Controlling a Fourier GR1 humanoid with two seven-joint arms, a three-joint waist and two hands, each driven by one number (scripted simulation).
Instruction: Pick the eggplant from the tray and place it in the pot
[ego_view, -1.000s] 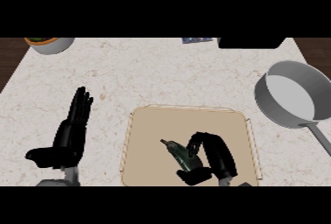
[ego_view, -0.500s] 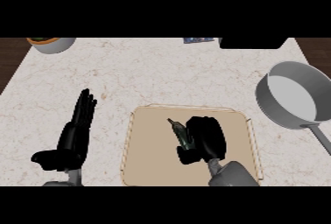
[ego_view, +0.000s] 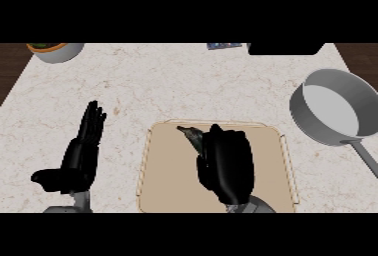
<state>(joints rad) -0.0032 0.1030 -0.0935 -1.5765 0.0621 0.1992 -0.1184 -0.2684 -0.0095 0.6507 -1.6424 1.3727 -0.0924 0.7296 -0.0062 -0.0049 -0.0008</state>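
— How does the eggplant (ego_view: 190, 135) look?

— Dark, slim, with a greenish sheen. Only its pointed end shows, poking out up and to the left from under the right hand (ego_view: 227, 167). It is held above the beige tray (ego_view: 159, 197), over the upper middle part.

— And that hand?

— It covers most of the eggplant. Its fingers seem curled round it, though the back of the hand hides the contact.

— The other hand?

— The left hand (ego_view: 77, 157) rests open on the table (ego_view: 184, 85), left of the tray, fingers straight.

— The pot?

— The grey pot (ego_view: 336, 107) stands to the right of the tray, apart from it, with its handle (ego_view: 365, 157) pointing down-right. A white bowl (ego_view: 57, 51) sits at the far left corner.
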